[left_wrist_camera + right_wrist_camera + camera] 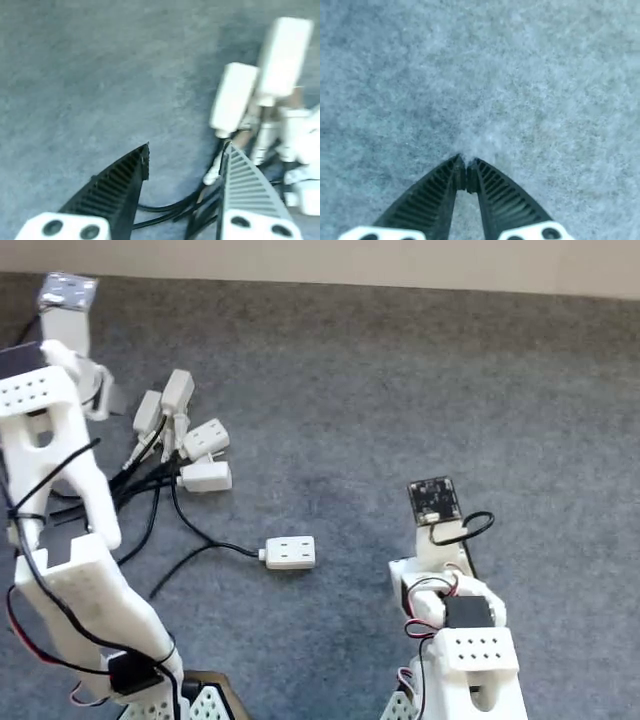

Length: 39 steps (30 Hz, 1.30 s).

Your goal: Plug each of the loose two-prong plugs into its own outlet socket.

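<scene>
1. Work area: a grey carpeted table surface (pixel 400 390) carries all task parts.
2. Grouped parts: a cluster of white plastic plug and socket bodies (pixel 188 435) on black cords (pixel 140 483) lies at the far left of the high view, just beside the left arm. Whether any pair inside the cluster is already mated cannot be told.
3. Single part: 1 white rectangular outlet block (pixel 290 552) lies apart from the cluster, nearer the centre, on its own black cord. Its slots face up with nothing inserted.
4. Left gripper (pixel 186 150): jaws part open, empty, above the cords at the cluster's edge. The nearest long white body (pixel 233 99) lies just beyond the fingertips, not touching.
5. Right gripper (pixel 466 172): jaws clenched tip to tip on nothing, over bare carpet, well apart from the task parts.
6. Status (judgement): 0 insertions can be confirmed. Grasping, aligning and seating each plug all remain, so the task appears to be at its start.
</scene>
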### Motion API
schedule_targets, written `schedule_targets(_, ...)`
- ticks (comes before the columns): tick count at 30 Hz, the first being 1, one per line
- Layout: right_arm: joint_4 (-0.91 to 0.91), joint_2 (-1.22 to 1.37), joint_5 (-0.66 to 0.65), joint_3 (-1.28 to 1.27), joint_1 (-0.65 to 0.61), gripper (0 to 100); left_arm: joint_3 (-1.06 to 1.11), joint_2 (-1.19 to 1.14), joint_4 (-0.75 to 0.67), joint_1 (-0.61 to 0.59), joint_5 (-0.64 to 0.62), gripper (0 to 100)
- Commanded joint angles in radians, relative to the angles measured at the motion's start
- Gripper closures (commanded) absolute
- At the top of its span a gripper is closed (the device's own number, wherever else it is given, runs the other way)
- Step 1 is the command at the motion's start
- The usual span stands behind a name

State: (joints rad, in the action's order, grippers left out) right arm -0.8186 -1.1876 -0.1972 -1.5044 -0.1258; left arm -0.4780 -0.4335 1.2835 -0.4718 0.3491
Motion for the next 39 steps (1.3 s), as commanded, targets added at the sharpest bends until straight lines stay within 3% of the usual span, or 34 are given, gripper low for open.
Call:
schedule_targets(1,0.007,-0.019,0.008,0.007,-0.033,98.5,-0.041,0.005,0.008,0.096,-0.011,77)
schedule_targets(4,0.007,-0.019,0.009,0.007,-0.047,98.5,-0.028,-0.007,0.032,0.171,-0.015,77)
schedule_targets(8,0.007,-0.019,0.009,0.007,-0.047,98.5,-0.019,-0.091,0.054,0.278,-0.023,85)
schedule_targets(12,0.007,-0.018,0.008,0.007,-0.047,98.5,-0.054,-0.197,0.049,0.306,-0.078,86)
schedule_targets(26,0.007,-0.019,0.008,-0.012,-0.047,98.5,-0.271,-0.354,0.109,0.222,-0.075,86)
schedule_targets(39,0.007,-0.019,0.008,-0.012,-0.047,98.5,-0.275,-0.357,0.121,0.163,-0.071,86)
